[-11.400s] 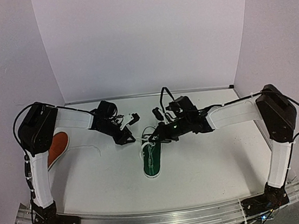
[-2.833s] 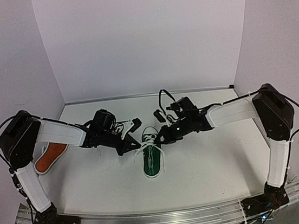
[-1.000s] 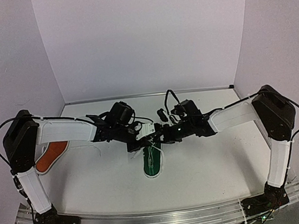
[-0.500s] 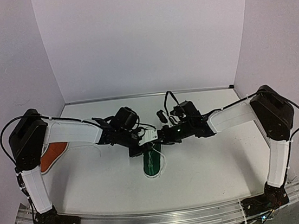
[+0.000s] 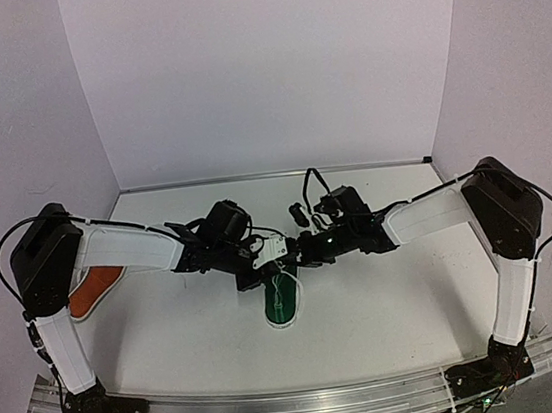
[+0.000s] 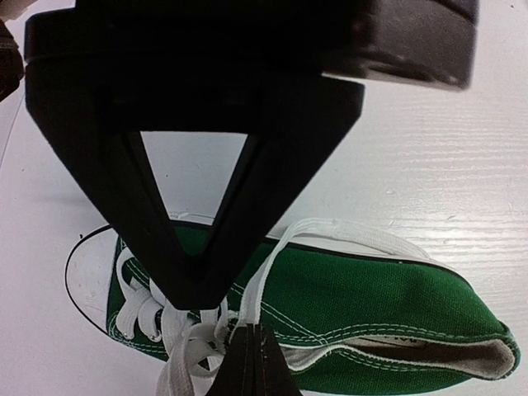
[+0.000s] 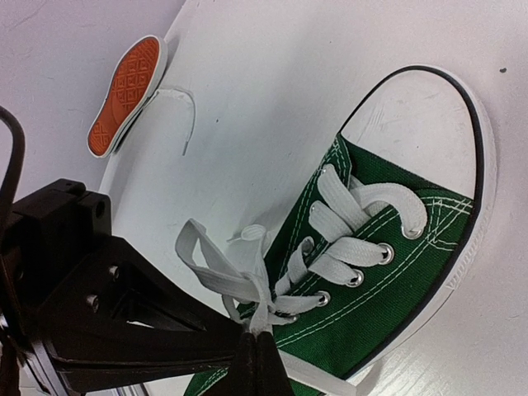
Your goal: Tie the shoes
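The dark green sneaker (image 5: 282, 300) with white laces stands mid-table, heel toward me. Both grippers meet over its tongue end. My left gripper (image 5: 263, 260) is shut on a white lace loop (image 6: 266, 276) that runs up from its closed tips (image 6: 252, 346) over the green side (image 6: 371, 289). My right gripper (image 5: 295, 254) is shut on another lace strand (image 7: 262, 309) at the knot, beside the eyelets of the green shoe (image 7: 388, 272). The orange-red shoe (image 5: 93, 289) lies at the far left, partly behind my left arm; its sole shows in the right wrist view (image 7: 125, 93).
A loose white lace (image 7: 188, 111) lies on the table next to the orange-red shoe. White walls (image 5: 259, 67) close the back and sides. The metal rail (image 5: 300, 405) runs along the near edge.
My left gripper came in from the left to meet the right gripper over the green shoe and closed on a lace loop. In the last half second both barely moved.
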Controlling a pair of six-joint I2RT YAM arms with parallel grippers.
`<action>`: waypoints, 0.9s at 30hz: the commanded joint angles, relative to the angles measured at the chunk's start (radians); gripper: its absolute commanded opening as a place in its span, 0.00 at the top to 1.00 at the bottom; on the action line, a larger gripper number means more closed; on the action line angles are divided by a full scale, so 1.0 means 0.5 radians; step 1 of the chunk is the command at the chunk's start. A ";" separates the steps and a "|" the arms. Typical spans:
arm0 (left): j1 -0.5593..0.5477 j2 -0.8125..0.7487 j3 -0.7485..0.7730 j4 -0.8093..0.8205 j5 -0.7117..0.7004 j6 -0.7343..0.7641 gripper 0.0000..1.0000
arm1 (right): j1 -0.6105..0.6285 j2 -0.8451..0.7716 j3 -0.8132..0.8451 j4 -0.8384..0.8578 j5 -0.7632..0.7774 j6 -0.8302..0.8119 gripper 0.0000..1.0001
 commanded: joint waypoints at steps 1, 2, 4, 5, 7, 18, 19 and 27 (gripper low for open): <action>0.039 -0.067 -0.052 0.139 -0.022 -0.172 1.00 | 0.001 0.000 0.044 0.055 0.009 -0.007 1.00; 0.051 -0.065 -0.056 0.164 -0.017 -0.204 1.00 | 0.002 -0.004 0.041 0.055 0.009 -0.009 1.00; 0.068 -0.068 -0.063 0.203 0.003 -0.253 1.00 | 0.000 -0.010 0.037 0.055 0.008 -0.012 1.00; 0.077 -0.068 -0.065 0.210 0.011 -0.273 1.00 | 0.001 -0.012 0.036 0.055 0.006 -0.012 1.00; 0.088 -0.065 -0.072 0.245 0.004 -0.308 1.00 | 0.000 -0.015 0.036 0.055 0.002 -0.012 1.00; 0.138 -0.112 -0.148 0.404 0.160 -0.402 1.00 | 0.001 -0.008 0.042 0.055 0.000 -0.010 1.00; 0.138 -0.119 -0.166 0.434 0.189 -0.409 1.00 | 0.000 -0.006 0.044 0.055 0.000 -0.011 1.00; 0.138 -0.164 -0.225 0.584 0.274 -0.483 1.00 | 0.002 -0.002 0.048 0.055 0.000 -0.007 1.00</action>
